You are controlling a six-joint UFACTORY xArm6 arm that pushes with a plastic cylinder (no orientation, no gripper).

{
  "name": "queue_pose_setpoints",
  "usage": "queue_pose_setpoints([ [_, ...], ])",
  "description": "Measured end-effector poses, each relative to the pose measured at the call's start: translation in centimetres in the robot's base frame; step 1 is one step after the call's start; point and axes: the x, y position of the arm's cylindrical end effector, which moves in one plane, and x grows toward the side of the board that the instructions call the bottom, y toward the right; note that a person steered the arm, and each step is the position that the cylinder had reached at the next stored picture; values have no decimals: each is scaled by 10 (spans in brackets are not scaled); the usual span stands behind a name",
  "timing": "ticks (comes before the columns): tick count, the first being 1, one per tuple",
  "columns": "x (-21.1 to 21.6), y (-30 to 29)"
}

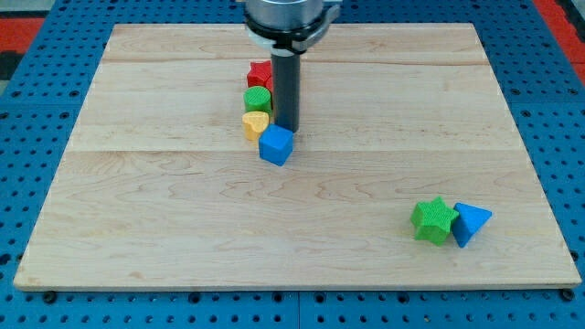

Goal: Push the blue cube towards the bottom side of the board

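Note:
The blue cube [276, 144] sits near the middle of the wooden board [292, 219], a little to the view's left of centre. My tip [287, 130] stands right at the cube's top edge, touching or almost touching it. A yellow block [255, 123] touches the cube's upper left. Above that sit a green block [258, 99] and a red block [260, 74], in a column to the left of the rod.
A green star-shaped block [432, 220] and a blue triangular block [470, 223] lie side by side at the view's lower right. The board rests on a blue perforated table [37, 137].

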Motion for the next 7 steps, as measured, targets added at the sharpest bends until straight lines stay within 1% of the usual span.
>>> queue_pose_setpoints([
  [1,26,-12],
  [3,95,-13],
  [4,112,-42],
  [7,186,-74],
])
